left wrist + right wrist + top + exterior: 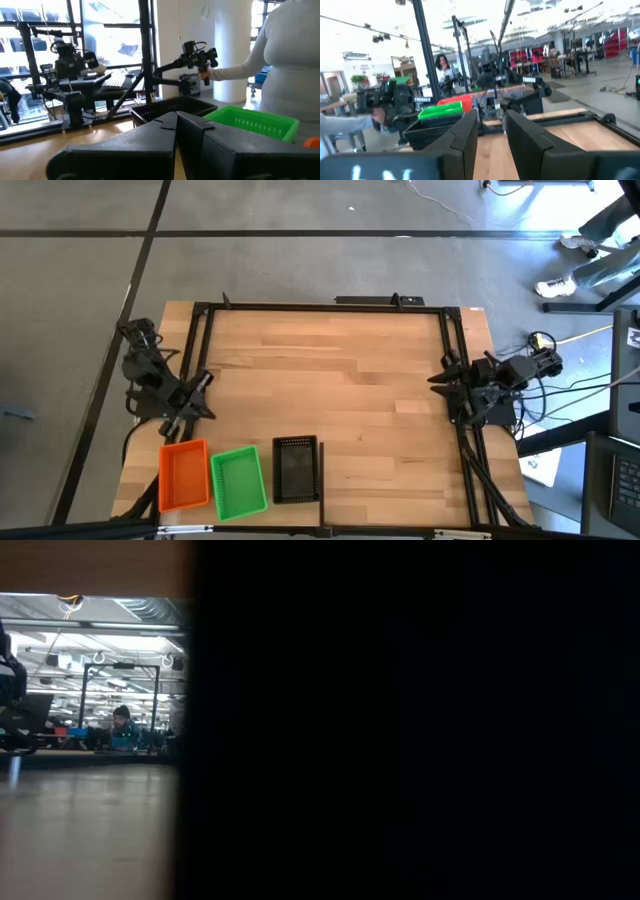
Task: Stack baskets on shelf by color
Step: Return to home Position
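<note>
Surface [340, 380] edge near the left arm carries an orange basket [184, 473], a green basket [238, 481] and a black basket [296, 470]. Left gripper [176, 119] sits pressed together, right gripper [491, 120] slightly spread, at opposite edges; homing should pass clear of them.

I've open tabletop [340, 380] across the middle, orange basket [184, 474], green basket [239, 481], black basket [295, 470] lining its lower-left edge from above.

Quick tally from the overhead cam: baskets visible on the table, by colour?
orange basket: 1
green basket: 1
black basket: 1
Total: 3 visible from above. Any baskets nested underneath are hidden.
</note>
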Motion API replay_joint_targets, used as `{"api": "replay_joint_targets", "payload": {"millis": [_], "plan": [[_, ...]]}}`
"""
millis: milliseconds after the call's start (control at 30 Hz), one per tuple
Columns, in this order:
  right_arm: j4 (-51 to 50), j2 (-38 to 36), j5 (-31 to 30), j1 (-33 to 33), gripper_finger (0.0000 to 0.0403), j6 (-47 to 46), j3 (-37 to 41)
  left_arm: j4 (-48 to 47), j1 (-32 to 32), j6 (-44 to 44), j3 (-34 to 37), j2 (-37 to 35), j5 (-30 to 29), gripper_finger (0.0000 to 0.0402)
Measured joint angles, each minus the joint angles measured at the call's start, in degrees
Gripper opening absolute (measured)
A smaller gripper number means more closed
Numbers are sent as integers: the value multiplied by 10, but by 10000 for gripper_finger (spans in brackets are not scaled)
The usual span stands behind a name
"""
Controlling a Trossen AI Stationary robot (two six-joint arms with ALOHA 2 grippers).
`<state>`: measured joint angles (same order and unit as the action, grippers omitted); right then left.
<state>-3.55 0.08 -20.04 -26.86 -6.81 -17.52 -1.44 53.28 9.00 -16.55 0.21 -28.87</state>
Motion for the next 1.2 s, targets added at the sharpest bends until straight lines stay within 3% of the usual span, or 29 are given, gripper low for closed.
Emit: {"api": "replay_joint_targets", "payload": {"millis": [200,367,500,700,1200], "plan": [[136,0,0,0,106,14,99,115,0,6,83,0,-1,0],[183,0,0,0,106,10,168,184,0,1,137,0,-3,0],[157,3,-3,1,106,7,171,187,0,8,161,1,0,0],[124,2,-19,2,106,89,171,177,0,8,161,0,-2,0],[92,2,-51,2,105,24,170,163,0,7,161,0,-2,0]]}}
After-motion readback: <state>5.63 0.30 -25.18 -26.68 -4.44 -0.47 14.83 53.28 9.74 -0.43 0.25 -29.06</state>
